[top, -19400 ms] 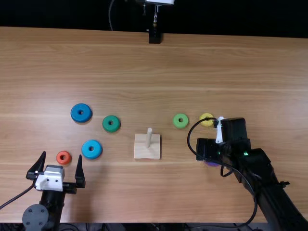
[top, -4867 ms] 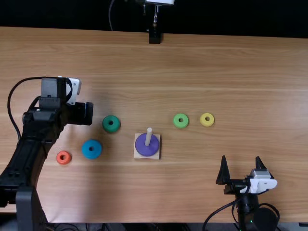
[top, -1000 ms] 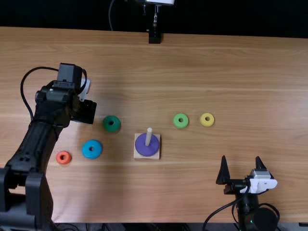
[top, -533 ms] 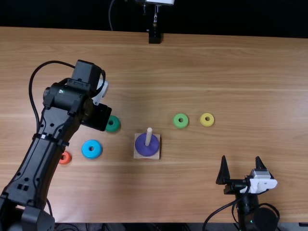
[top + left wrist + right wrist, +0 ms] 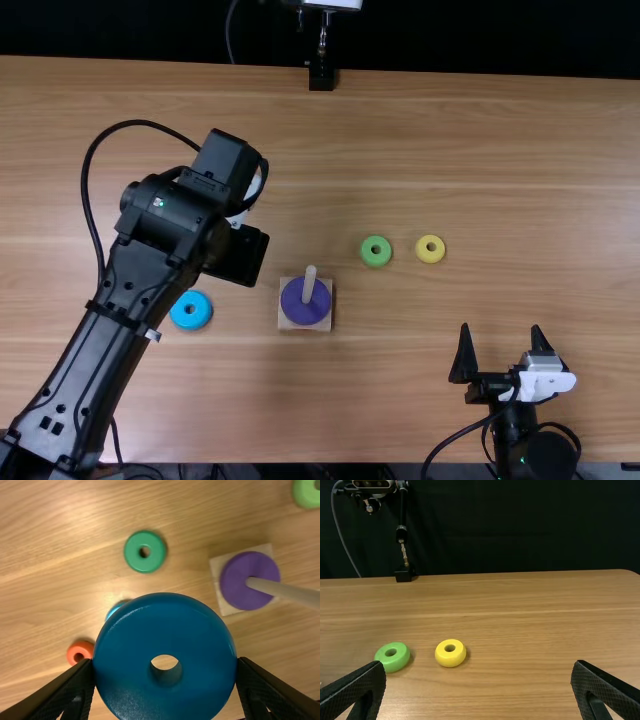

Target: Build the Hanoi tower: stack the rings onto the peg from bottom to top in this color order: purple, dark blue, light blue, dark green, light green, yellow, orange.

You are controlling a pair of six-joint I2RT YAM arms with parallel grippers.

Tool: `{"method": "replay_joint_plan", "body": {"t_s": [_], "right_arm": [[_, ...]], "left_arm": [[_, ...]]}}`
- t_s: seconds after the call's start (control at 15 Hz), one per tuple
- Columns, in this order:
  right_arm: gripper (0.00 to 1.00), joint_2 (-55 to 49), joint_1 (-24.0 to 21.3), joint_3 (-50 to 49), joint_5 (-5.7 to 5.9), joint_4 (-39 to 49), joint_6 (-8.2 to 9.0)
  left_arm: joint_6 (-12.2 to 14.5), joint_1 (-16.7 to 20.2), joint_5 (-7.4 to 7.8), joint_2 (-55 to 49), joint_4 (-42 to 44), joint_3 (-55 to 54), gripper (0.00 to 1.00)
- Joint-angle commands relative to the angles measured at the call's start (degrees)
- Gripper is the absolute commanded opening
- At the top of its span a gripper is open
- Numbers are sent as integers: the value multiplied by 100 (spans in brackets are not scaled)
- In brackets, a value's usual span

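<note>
My left gripper (image 5: 238, 256) is above the table, left of the peg (image 5: 309, 285). In the left wrist view my left gripper (image 5: 166, 672) is shut on the dark blue ring (image 5: 207, 645). The purple ring (image 5: 305, 312) lies around the peg on its square wooden base (image 5: 328, 325). The light blue ring (image 5: 190, 310) lies left of the base; the dark green ring (image 5: 145, 551) and orange ring (image 5: 81, 651) are on the table. Light green (image 5: 376, 251) and yellow (image 5: 430, 249) rings lie right of the peg. My right gripper (image 5: 502, 350) stands open near the front edge, also the right gripper (image 5: 479, 680) in its wrist view.
The left arm (image 5: 110, 330) stretches over the table's left part, above where some rings lie. A black stand (image 5: 321, 75) is at the table's far edge. The table (image 5: 480, 160) has a straight near edge.
The left gripper has moved right from the table's left part, carrying the dark blue ring. Earlier the purple ring came onto the peg and the right arm drew back to the near edge.
</note>
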Motion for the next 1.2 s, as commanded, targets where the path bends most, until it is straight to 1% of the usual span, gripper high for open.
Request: {"method": "replay_joint_plan", "body": {"t_s": [0.0, 0.07, 0.2, 0.4, 0.6, 0.73, 0.93, 1.13], "right_arm": [[100, -73, -55, -86, -47, 38, 9], [100, -73, -55, -86, -47, 38, 9], [100, -73, -55, -86, -47, 38, 9], [100, -73, -55, -86, -47, 38, 9], [100, -73, -55, -86, -47, 38, 9], [100, -73, -55, -86, -47, 38, -2], [100, -73, -55, -86, -47, 38, 9], [100, -73, -55, -86, -47, 38, 9]], "left_arm": [[-335, -216, 39, -186, -5, 203, 0], [-408, -304, 39, -178, -5, 203, 0], [-461, -480, 39, -160, -5, 247, 0], [-651, -638, 39, -90, -5, 467, 0], [-683, -849, 39, 130, 58, 625, 0], [-778, -972, 39, 209, 79, 730, 0], [-788, -1043, 39, 464, 69, 959, 0], [-799, -1227, 39, 763, 79, 1126, 0]]}}
